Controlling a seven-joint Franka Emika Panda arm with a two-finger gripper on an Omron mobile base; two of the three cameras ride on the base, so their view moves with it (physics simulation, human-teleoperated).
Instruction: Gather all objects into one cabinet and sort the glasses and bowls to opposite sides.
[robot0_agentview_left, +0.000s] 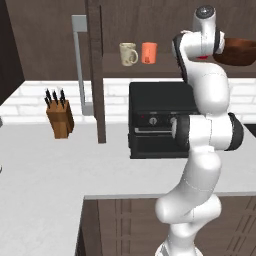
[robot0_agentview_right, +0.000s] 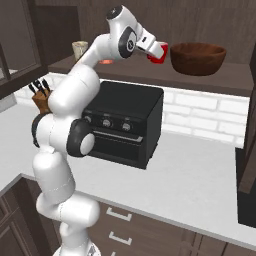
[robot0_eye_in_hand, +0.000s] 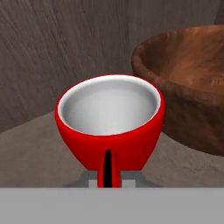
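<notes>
Hand view: red cup (robot0_eye_in_hand: 110, 122), white inside, upright on cabinet (robot0_eye_in_hand: 35, 144) floor, handle pinched between closed jaws of gripper (robot0_eye_in_hand: 107, 175); wooden bowl (robot0_eye_in_hand: 188, 87) just right of cup, contact not discernible. Right base view: gripper (robot0_agentview_right: 156, 54) at red cup (robot0_agentview_right: 159, 53), left of wooden bowl (robot0_agentview_right: 198, 58). Left base view: cream mug (robot0_agentview_left: 128, 53) and orange tumbler (robot0_agentview_left: 149, 52) side by side at far left of same shelf, above black oven (robot0_agentview_left: 157, 120); knife block (robot0_agentview_left: 60, 117) on counter (robot0_agentview_left: 45, 190)

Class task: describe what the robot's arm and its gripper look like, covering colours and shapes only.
The arm is built of glossy white, rounded segments linked by dark grey to black joints, with a grey cap on its topmost joint. The gripper has small dark finger tips on a pale grey base.
</notes>
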